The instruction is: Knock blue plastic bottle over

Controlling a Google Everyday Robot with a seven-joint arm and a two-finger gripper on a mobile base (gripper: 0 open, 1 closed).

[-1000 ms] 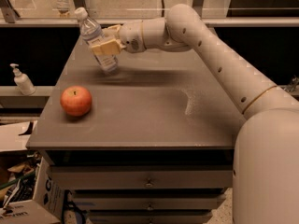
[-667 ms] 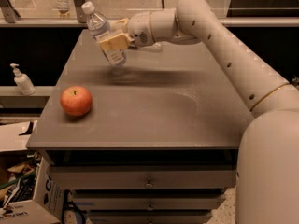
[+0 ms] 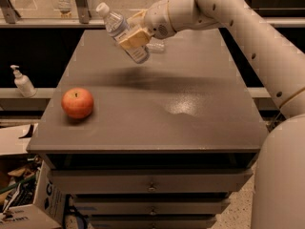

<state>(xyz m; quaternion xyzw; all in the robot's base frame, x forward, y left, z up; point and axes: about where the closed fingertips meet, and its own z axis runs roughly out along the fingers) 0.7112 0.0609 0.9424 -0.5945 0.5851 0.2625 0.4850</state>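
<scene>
a white robot arm point(image 3: 248, 30) reaches in from the right, across the far part of a dark grey bench point(image 3: 200, 128). its end effector point(image 3: 132, 38) sits over the far left area of the bench top, above the surface rather than on it.

the end effector is closed around the blue plastic bottle point(image 3: 114, 24), its tan fingers point(image 3: 126, 38) pressed against the middle of the bottle's body. the bottle is off the bench and held in the air. it is tilted, with the white cap pointing up and to the left and the base pointing down and to the right. the cap end sticks out to the left of the end effector and the base end sticks out just below it. a soft dark shadow point(image 3: 143, 80) lies on the bench under the bottle.

a red apple point(image 3: 77, 102) rests on the near left part of the bench, well apart from the bottle and the end effector.

drawers point(image 3: 151, 181) run below the bench top. to the left, off the bench, stands a white pump bottle point(image 3: 23, 82). a cardboard box point(image 3: 28, 209) sits at the lower left.
</scene>
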